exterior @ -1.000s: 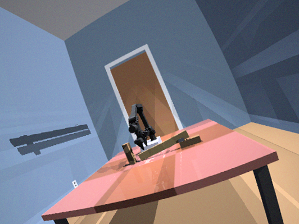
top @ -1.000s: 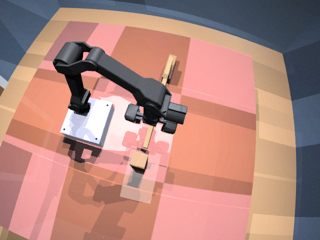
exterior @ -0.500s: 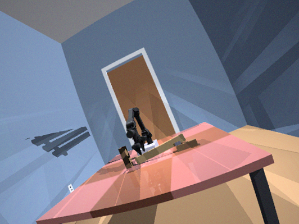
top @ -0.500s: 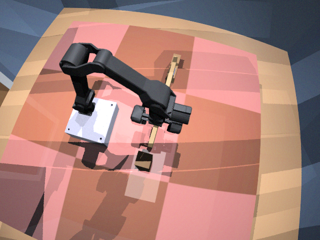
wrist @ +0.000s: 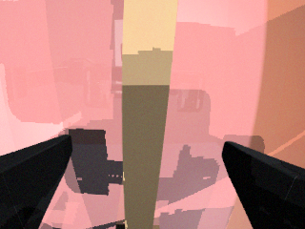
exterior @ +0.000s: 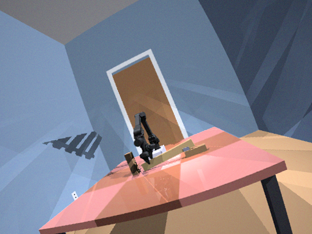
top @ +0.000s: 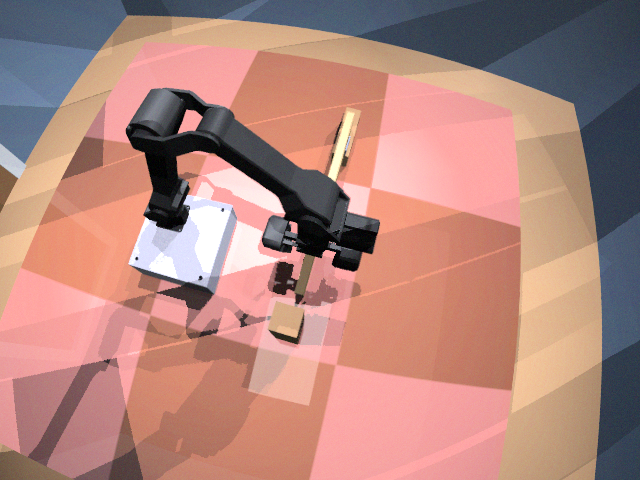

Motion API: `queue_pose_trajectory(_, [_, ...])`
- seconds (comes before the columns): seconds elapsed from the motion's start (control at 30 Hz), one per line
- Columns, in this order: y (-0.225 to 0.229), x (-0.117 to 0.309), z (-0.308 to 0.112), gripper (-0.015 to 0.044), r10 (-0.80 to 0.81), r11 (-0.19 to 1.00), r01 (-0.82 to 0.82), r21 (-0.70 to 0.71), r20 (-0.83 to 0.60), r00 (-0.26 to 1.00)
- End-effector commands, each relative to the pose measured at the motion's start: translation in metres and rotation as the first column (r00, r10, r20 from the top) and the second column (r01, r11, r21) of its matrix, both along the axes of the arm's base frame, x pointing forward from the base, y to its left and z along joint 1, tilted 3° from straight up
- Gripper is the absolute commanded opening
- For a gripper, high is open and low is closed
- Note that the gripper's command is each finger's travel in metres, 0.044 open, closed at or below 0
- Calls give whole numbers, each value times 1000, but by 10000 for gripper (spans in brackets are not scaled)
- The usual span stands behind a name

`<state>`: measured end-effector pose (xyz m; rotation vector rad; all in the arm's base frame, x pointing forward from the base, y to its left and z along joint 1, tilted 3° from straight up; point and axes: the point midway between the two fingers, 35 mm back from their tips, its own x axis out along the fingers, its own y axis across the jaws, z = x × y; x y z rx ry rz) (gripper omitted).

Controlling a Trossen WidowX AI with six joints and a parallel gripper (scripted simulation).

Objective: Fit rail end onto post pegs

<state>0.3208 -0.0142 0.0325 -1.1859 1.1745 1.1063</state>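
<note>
The long wooden rail (top: 305, 274) (exterior: 171, 152) (wrist: 147, 29) slopes from its raised far end at the bracket (exterior: 185, 149) on the low footboard block (exterior: 196, 150) down to its near end, low at the table. The short wooden post (top: 287, 319) (exterior: 131, 163) stands upright just beyond the near end, with a small gap between them. The pegs and the rail's holes cannot be made out clearly. My gripper (top: 311, 246) (wrist: 149, 147) is open, over the near part of the rail. In the wrist view the fingers stand wide on either side of the rail, touching neither side.
The white base box (top: 199, 248) of the arm stands to the left of the rail in the top view. A pale rectangle (top: 284, 379) lies on the table around and beyond the post. Arm shadows fall across the table near the rail's near end.
</note>
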Motion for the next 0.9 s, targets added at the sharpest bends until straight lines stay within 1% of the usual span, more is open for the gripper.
queue_pose_trajectory(0.0, [-1,-1,-8,440,5,1000,-5,-6,-4,1000])
queue_pose_trajectory(0.57, [0,-2,-32,440,5,1000,-5,-6,-4,1000])
queue_pose_trajectory(0.87, [0,-2,-32,204,5,1000,-5,-6,-4,1000])
